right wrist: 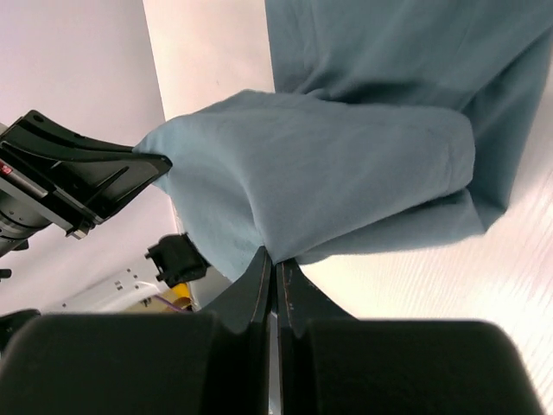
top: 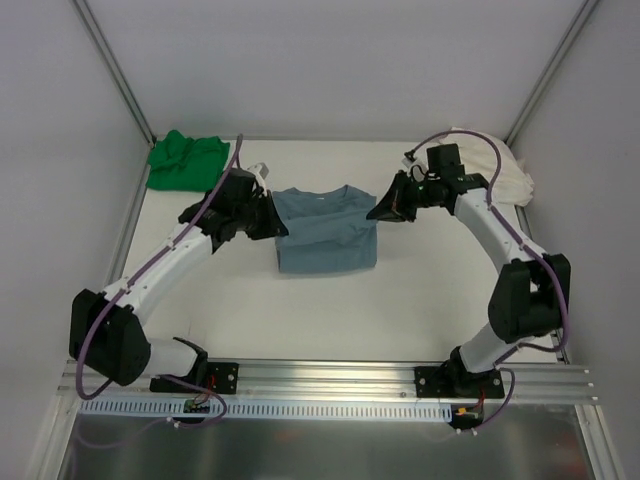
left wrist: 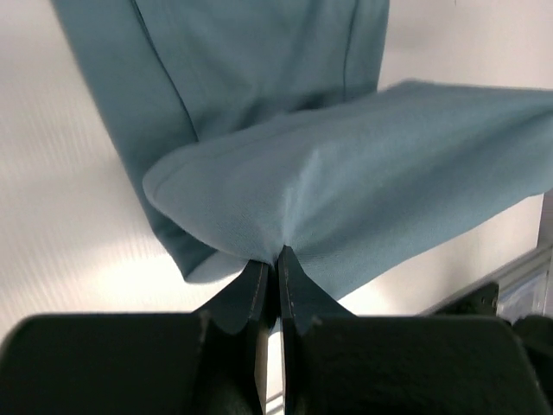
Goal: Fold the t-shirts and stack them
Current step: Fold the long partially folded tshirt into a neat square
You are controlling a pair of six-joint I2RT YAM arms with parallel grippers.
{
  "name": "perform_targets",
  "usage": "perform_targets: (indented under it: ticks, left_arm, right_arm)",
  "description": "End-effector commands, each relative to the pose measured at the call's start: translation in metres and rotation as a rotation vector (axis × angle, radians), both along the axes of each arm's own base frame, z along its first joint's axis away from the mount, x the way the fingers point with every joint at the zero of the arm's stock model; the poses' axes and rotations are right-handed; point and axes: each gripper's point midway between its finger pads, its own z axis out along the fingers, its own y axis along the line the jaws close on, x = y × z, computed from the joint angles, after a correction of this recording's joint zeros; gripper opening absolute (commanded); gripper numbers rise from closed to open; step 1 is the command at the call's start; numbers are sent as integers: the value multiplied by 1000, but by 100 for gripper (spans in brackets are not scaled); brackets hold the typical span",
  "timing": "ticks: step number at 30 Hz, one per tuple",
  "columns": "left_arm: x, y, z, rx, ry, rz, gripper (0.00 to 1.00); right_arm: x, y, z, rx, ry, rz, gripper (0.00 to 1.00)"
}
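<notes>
Two tools clamp the blue-grey t-shirt (top: pixel 325 238), left tool (left wrist: pixel 276 256) and right tool (right wrist: pixel 275 261) each pinching one hem corner above the surface (top: pixel 410 300).

Both arms bend inward, with left gripper (left wrist: pixel 278 256) and right gripper (right wrist: pixel 275 261) pinched closed.

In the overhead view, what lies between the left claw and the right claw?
The blue-grey t-shirt fills that stretch in the top view. The left claw and the right claw each pinch a side of it, as both wrist views confirm.
</notes>
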Motion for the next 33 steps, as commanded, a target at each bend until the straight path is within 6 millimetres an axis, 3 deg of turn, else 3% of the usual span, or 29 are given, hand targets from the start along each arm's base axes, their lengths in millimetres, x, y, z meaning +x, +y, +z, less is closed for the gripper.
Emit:
perform_targets:
  ticks: [1, 2, 3, 4, 5, 6, 7, 8, 9, 10, 11, 12, 13, 14, 15, 16, 18, 19, 20, 21, 22, 23, 24, 25, 26, 27, 29, 31, 33]
  left_arm:
    - [40, 5, 22, -31, -62, -31, 0]
    - [56, 8, 36, -55, -82, -22, 0]
    - [67, 9, 23, -49, -43, -16, 0]
    - [77, 9, 24, -55, -43, -13, 0]
    - [86, 9, 23, -61, -31, -8, 0]
    - [106, 11, 22, -66, -25, 8, 0]
    - [116, 11, 20, -70, -20, 12, 0]
    - [132, 10, 33, -85, -43, 18, 0]
    - [144, 6, 7, -91, 26, 13, 0]
    - [155, 8, 3, -104, 44, 15, 10]
    - [173, 5, 16, -122, 24, 14, 26]
    - [186, 5, -18, -105, 105, 28, 45]
    - [197, 9, -24, -88, 114, 48, 86]
    - [212, 12, -23, -81, 98, 81, 97]
    - [221, 15, -39, -71, 111, 106, 99]
    - [230, 21, -41, -69, 95, 153, 99]
    - [241, 26, -35, -77, 34, 189, 99]
    - [243, 31, -32, -64, 10, 212, 99]
    - [241, 34, -36, -56, -7, 227, 99]
    - [240, 39, -15, -57, -61, 244, 99]
    - [239, 46, -12, -29, -92, 263, 99]
    - [231, 51, -18, -12, -87, 278, 99]
    - [227, 54, 6, -19, -145, 286, 99]
    - [223, 56, 11, -20, -164, 286, 99]
    - [214, 57, 24, -34, -193, 281, 99]
    - [207, 57, 22, -38, -190, 273, 99]
    - [197, 47, 44, -96, -228, 223, 99]
    - [197, 36, 59, -161, -260, 177, 99]
    - [201, 21, 64, -233, -226, 134, 99]
  right_arm:
    - [37, -2, 18, 27, -33, 8, 0]
    - [49, 0, 5, 34, 12, 7, 0]
    - [61, -1, 4, 40, 17, -6, 0]
    - [70, 1, 3, 47, 22, -10, 0]
    - [86, 4, 15, 65, -9, -8, 0]
    - [101, 5, -4, 64, 33, -17, 1]
    - [112, 8, -8, 74, 56, -28, 0]
    - [129, 12, 6, 96, 16, -28, 0]
    - [145, 15, -19, 100, 62, -35, 0]
    - [157, 17, -24, 114, 81, -48, 0]
    - [167, 20, -28, 129, 91, -47, 2]
    - [192, 24, -38, 143, 76, -48, 13]
    - [204, 26, -40, 154, 69, -61, 69]
    - [217, 26, -44, 154, 49, -75, 95]
    - [234, 24, -37, 175, -9, -86, 99]
    - [241, 24, -45, 198, 9, -106, 99]
    - [247, 17, -47, 214, -19, -119, 99]
    - [243, 16, -32, 218, -54, -113, 99]
    - [242, 13, -28, 193, -96, -109, 100]
    - [236, 10, -26, 169, -109, -106, 99]
    - [228, 7, -30, 143, -101, -106, 99]
    - [222, 2, -10, 118, -148, -111, 100]
    - [215, 0, -8, 88, -168, -92, 99]
    - [207, -3, -10, 73, -156, -93, 99]
    - [200, -4, 6, 73, -177, -90, 99]
    - [192, -1, 9, 82, -172, -76, 99]
    - [183, 4, 28, 94, -197, -66, 99]
    - [180, 12, 39, 114, -205, -51, 100]
    - [182, 24, 36, 131, -180, -42, 100]
